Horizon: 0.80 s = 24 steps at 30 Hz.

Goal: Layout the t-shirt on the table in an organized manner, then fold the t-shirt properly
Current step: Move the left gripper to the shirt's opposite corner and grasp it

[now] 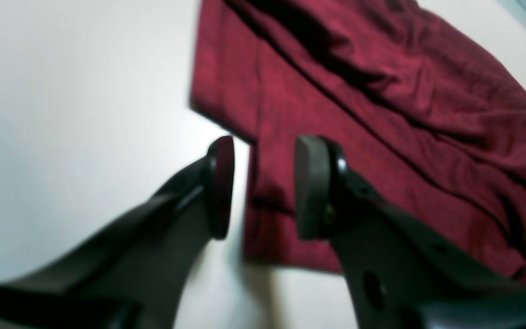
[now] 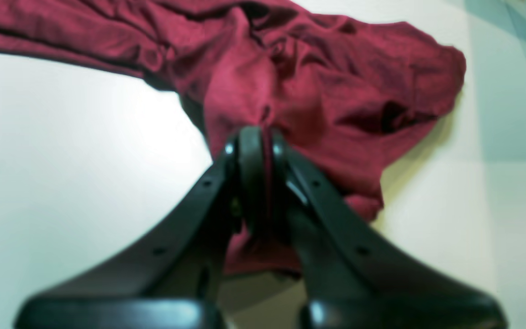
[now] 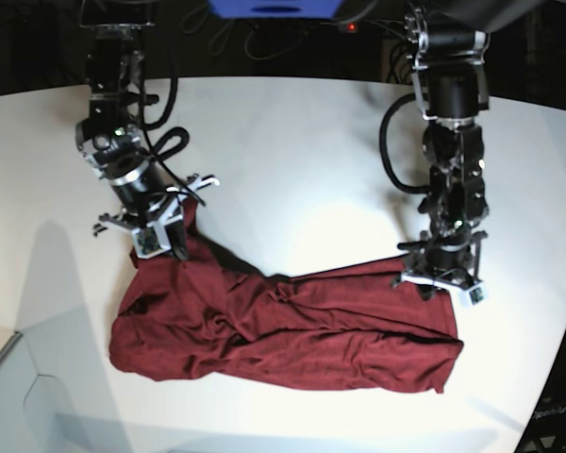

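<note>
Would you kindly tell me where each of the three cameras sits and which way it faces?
Left wrist: on the left arm, looking down past its open left tool at a flat edge of the t-shirt.
Right wrist: on the right arm, looking along the right tool, shut on bunched cloth.
Base: high in front, looking down at the table; both arms show.
Shared: all three views show the shirt on the white table.

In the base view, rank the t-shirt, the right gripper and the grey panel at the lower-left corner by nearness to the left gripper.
From the left gripper:
1. t-shirt, just below its jaws.
2. right gripper, across the table, view's left.
3. grey panel, far lower-left corner.
</note>
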Each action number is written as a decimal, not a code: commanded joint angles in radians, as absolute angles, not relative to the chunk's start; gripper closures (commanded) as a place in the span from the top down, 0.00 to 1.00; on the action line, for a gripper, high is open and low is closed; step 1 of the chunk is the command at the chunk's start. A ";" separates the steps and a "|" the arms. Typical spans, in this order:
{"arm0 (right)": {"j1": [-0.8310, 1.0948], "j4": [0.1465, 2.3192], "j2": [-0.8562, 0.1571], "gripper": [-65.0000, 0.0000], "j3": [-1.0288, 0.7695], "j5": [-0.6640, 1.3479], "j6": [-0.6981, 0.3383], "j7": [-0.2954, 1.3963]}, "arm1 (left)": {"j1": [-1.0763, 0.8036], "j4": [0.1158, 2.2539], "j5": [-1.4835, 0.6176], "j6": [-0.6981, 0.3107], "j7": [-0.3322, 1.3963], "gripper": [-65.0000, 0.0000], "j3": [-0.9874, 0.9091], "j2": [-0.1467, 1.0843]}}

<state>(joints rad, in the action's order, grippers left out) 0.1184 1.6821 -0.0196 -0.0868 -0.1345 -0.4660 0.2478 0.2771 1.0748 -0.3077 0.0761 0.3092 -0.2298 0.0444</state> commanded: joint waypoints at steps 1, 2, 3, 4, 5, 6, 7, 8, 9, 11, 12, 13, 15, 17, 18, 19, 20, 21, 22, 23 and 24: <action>0.119 1.702 -0.022 0.00 -0.087 -0.122 -0.463 0.222 | 0.328 1.058 -0.306 0.070 0.257 0.33 -0.217 0.038; 0.128 1.702 -0.022 0.00 -0.087 -0.124 -0.463 0.222 | 0.344 1.012 -0.306 0.071 0.229 0.33 -0.206 0.030; 0.136 1.702 -0.022 0.00 -0.087 -0.124 -0.463 0.222 | 0.361 0.969 -0.306 0.071 0.203 0.33 -0.197 0.027; 0.142 1.702 -0.024 0.02 -0.087 -0.124 -0.463 0.222 | 0.380 0.923 -0.305 0.073 0.179 0.33 -0.185 0.028; 0.151 1.702 -0.025 0.06 -0.085 -0.124 -0.464 0.222 | 0.394 0.874 -0.305 0.073 0.151 0.33 -0.174 0.033; 0.160 1.709 -0.027 0.10 -0.085 -0.124 -0.464 0.222 | 0.404 0.823 -0.305 0.073 0.125 0.33 -0.166 0.036; 0.171 1.722 -0.028 0.16 -0.087 -0.124 -0.464 0.222 | 0.417 0.773 -0.305 0.073 0.096 0.33 -0.165 0.039; 0.183 1.736 -0.028 0.22 -0.087 -0.124 -0.464 0.222 | 0.430 0.720 -0.305 0.073 0.067 0.33 -0.166 0.053; 0.193 1.748 -0.028 0.27 -0.087 -0.124 -0.464 0.222 | 0.443 0.673 -0.305 0.073 0.039 0.33 -0.165 0.073; 0.203 1.774 -0.028 0.38 -0.087 -0.124 -0.464 0.222 | 0.461 0.570 -0.306 0.073 -0.028 0.33 -0.165 0.105; 0.205 1.788 -0.028 0.42 -0.087 -0.124 -0.464 0.222 | 0.472 0.526 -0.306 0.073 -0.065 0.33 -0.165 0.120; 0.205 1.796 -0.028 0.46 -0.087 -0.124 -0.464 0.223 | 0.473 0.490 -0.308 0.073 -0.097 0.33 -0.163 0.142; 0.205 1.799 -0.028 0.53 -0.087 -0.124 -0.464 0.223 | 0.475 0.461 -0.311 0.073 -0.130 0.33 -0.166 0.174; 0.205 1.790 -0.028 0.57 -0.087 -0.124 -0.464 0.226 | 0.470 0.464 -0.311 0.073 -0.128 0.33 -0.166 0.196; 0.205 1.787 -0.028 0.58 -0.085 -0.124 -0.464 0.245 | 0.469 0.464 -0.311 0.071 -0.130 0.33 -0.166 0.203; 0.205 1.782 -0.025 0.59 -0.085 -0.124 -0.464 0.266 | 0.469 0.464 -0.311 0.071 -0.130 0.33 -0.166 0.211; 0.205 1.776 -0.024 0.59 -0.085 -0.122 -0.464 0.294 | 0.469 0.464 -0.312 0.071 -0.130 0.33 -0.168 0.219; 0.206 1.773 -0.022 0.59 -0.085 -0.120 -0.464 0.325 | 0.467 0.464 -0.312 0.071 -0.130 0.33 -0.168 0.225; 0.213 1.767 -0.021 0.59 -0.085 -0.120 -0.466 0.361 | 0.461 0.464 -0.312 0.071 -0.130 0.33 -0.168 0.225; 0.219 1.764 -0.021 0.59 -0.082 -0.119 -0.466 0.387 | 0.455 0.464 -0.312 0.071 -0.133 0.33 -0.168 0.225; 0.228 1.759 -0.021 0.59 -0.068 -0.119 -0.466 0.404 | 0.453 0.466 -0.312 0.071 -0.134 0.33 -0.168 0.225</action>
